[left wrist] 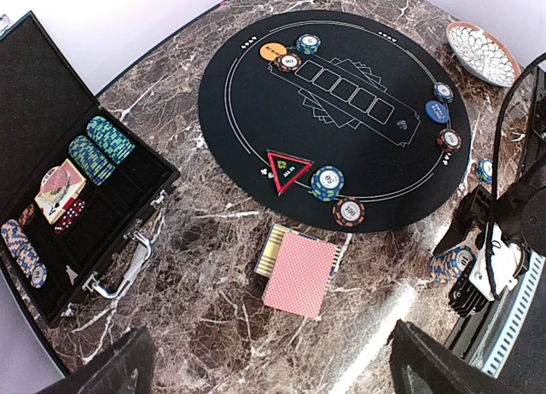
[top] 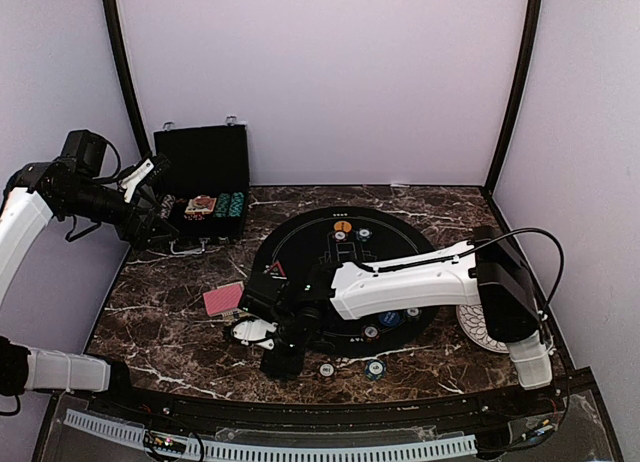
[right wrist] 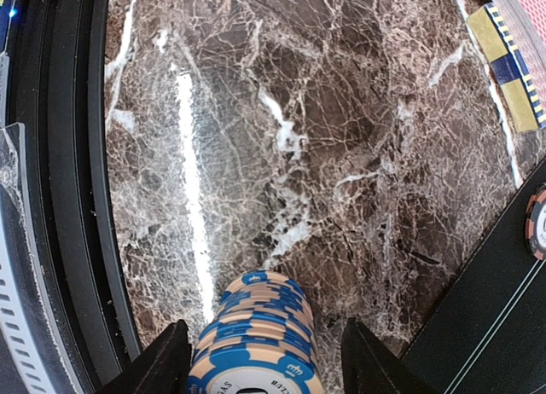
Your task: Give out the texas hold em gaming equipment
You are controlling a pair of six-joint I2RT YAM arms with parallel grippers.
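A stack of blue edge-striped poker chips (right wrist: 256,343) stands on the marble between the fingers of my right gripper (right wrist: 263,360). The left finger is at the stack and a gap shows beside the right finger, so the gripper is open. The overhead view has that gripper (top: 258,334) low at the front left of the black round mat (top: 300,232). A red-backed deck of cards (left wrist: 300,273) lies on a yellow-and-blue box left of the mat. My left gripper (left wrist: 273,368) hangs open and empty high above the table's left side. The red-edged triangle marker (left wrist: 287,167), orange button (left wrist: 273,49) and blue button (left wrist: 437,112) lie on the mat.
The black case (left wrist: 51,95) lies open at the back left with teal, blue and red chips inside. A white patterned plate (top: 475,327) sits right of the mat, partly under my right arm. Loose chips (top: 374,369) rest near the front edge. Small chip stacks (left wrist: 328,182) stand round the mat.
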